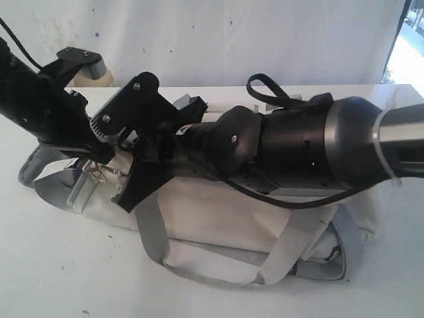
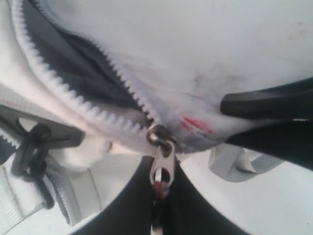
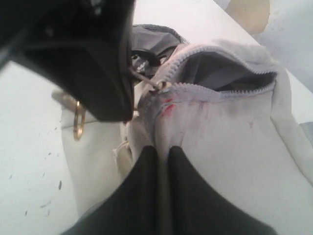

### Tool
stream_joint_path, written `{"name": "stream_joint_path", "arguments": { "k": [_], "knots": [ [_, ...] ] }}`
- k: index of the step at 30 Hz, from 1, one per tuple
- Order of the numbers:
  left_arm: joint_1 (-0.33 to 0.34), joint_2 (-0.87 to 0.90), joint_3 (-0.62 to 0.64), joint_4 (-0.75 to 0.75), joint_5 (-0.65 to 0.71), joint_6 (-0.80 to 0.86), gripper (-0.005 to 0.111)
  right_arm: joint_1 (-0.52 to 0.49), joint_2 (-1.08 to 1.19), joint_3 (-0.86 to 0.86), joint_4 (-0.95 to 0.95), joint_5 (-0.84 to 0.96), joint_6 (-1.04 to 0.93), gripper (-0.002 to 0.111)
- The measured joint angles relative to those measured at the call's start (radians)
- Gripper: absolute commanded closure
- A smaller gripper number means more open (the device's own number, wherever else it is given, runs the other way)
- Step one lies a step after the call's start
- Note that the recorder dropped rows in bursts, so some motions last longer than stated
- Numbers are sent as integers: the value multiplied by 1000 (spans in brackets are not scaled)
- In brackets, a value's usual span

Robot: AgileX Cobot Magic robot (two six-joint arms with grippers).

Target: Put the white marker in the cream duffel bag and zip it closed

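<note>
The cream duffel bag (image 1: pixel 218 218) lies lengthwise on the table with both arms over its left end. My left gripper (image 2: pixel 161 171) is shut on the metal zipper pull (image 2: pixel 164 164), which hangs from the slider (image 2: pixel 156 133) at the end of the zipper. Behind the slider the grey zipper tape (image 2: pixel 73 100) gapes open over dark lining (image 2: pixel 73 63). My right gripper (image 3: pixel 161 151) is shut on a fold of the bag's cream fabric (image 3: pixel 220 147) just below the slider (image 3: pixel 157 87). The opening (image 3: pixel 220 68) shows only dark lining. The white marker is not in view.
Grey webbing straps (image 1: pixel 285 248) loop out over the white table (image 1: pixel 66 271) along the bag's near side. A brass ring (image 3: pixel 78 120) and a black buckle (image 2: pixel 32 149) hang at the bag's end. A wall (image 1: pixel 232 40) stands close behind the table.
</note>
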Motion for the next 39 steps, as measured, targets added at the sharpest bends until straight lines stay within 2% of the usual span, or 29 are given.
{"name": "stream_joint_path", "arguments": {
  "k": [11, 20, 24, 27, 33, 39],
  "knots": [
    [0, -28, -73, 35, 121, -140, 107, 3, -7, 67, 2, 3, 0, 108],
    [4, -28, -77, 35, 73, -315, 107, 3, -7, 67, 4, 24, 0, 108],
    [47, -28, -77, -33, 51, -374, 107, 3, -7, 78, 4, 36, -23, 108],
    [80, -28, -77, -115, 56, -349, 107, 3, -13, 86, 4, 33, -28, 108],
    [96, -28, -77, -262, 80, -209, 107, 3, -17, 94, 4, 21, -30, 108],
    [99, -26, -77, -202, 122, -121, 107, 3, -17, 96, 4, 21, -30, 108]
  ]
}}
